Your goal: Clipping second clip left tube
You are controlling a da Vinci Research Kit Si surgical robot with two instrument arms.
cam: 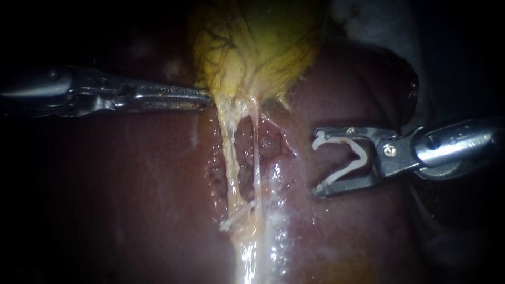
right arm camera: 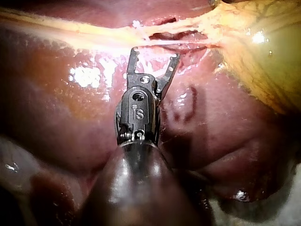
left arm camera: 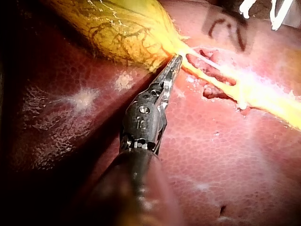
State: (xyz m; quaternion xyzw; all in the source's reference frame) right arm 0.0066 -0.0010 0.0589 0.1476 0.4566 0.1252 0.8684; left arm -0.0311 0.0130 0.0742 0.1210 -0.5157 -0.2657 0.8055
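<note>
Liver [cam: 131, 184] fills the background, dark red, wet. Left instrument [cam: 208, 98]: jaws closed on the neck edge of the gallbladder [cam: 258, 47], as far as I can see. Tubes below it look taut, which is what you want, so don't slacken. Left tube [cam: 230, 158] runs down from the neck, the thicker of the two, w/ a seated clip [cam: 239, 213] across it low down. Right tube [cam: 256, 158] is the thin strand just beside it, w/ a window between them. Right instrument [cam: 317, 165] sits well right of both, jaws spread wide but holding the loaded clip [cam: 359, 158]: clip open, both jaws on it, nothing else inside. Judgement: not yet at the tube. Bring it in perp. to the left tube, above the seated clip w/ a gap between. Put the far jaw tip through the window so you take the left tube only, not the right. Check the tip shows past the tube before closing.
</note>
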